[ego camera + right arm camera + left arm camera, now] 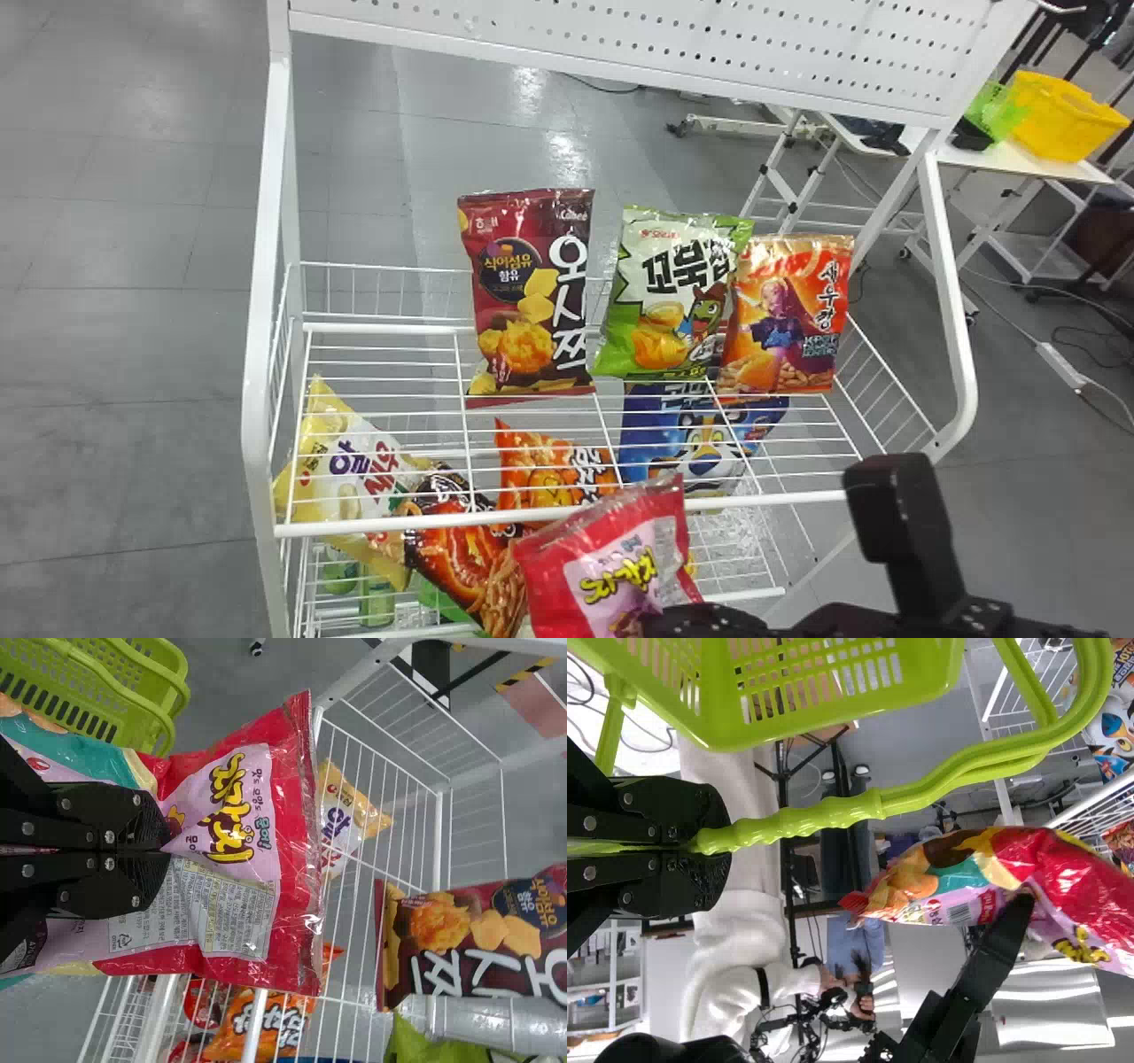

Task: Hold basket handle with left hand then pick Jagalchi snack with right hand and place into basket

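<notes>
At the bottom edge of the head view, my right gripper (pixel 687 618) holds the red and pink Jagalchi snack (pixel 611 567) in front of the rack. The right wrist view shows that gripper (pixel 161 850) shut on the middle of the crumpled bag (pixel 239 828), with part of the bag hidden behind it. My left gripper (pixel 709 843) is shut on the basket's green handle (pixel 824 817) in the left wrist view. The basket (pixel 833 691) hangs from this handle, and the snack (pixel 966 877) is outside it, apart from the handle. Beyond the bag in the right wrist view is the basket (pixel 133 682).
A white wire rack (pixel 567 514) stands ahead, its front rail close to the snack. Upright bags, including a maroon one (pixel 532 297) and a green one (pixel 669 292), stand on its upper shelf. Other snacks (pixel 461 558) lie lower.
</notes>
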`<act>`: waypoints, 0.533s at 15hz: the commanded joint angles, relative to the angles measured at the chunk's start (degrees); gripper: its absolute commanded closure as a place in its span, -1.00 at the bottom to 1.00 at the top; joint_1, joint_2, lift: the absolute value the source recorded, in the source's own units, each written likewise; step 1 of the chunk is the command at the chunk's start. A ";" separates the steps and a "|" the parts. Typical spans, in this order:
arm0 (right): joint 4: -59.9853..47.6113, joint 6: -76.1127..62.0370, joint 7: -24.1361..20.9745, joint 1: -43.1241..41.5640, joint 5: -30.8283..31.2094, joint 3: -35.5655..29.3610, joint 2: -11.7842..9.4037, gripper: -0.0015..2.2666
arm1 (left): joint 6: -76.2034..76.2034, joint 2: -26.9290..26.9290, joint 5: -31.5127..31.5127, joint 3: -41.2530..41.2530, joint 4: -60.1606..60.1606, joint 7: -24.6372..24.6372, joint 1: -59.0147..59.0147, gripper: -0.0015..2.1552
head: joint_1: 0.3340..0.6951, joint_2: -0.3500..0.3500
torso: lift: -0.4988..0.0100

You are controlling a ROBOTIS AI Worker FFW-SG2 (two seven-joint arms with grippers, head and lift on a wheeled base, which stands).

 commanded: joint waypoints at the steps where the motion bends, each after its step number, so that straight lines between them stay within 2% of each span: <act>1: 0.58 0.56 1.46 -0.13 -0.05 -1.75 0.86 0.77 | 0.00 -0.20 -0.29 -0.55 0.14 0.28 -0.56 0.96 | 1.00 -1.00 | 0.92; 8: 7.43 0.56 4.44 1.36 3.02 1.50 -0.46 0.77 | 0.00 -0.38 -0.55 -0.99 -0.13 0.02 -0.65 0.96 | 1.00 -1.00 | 0.92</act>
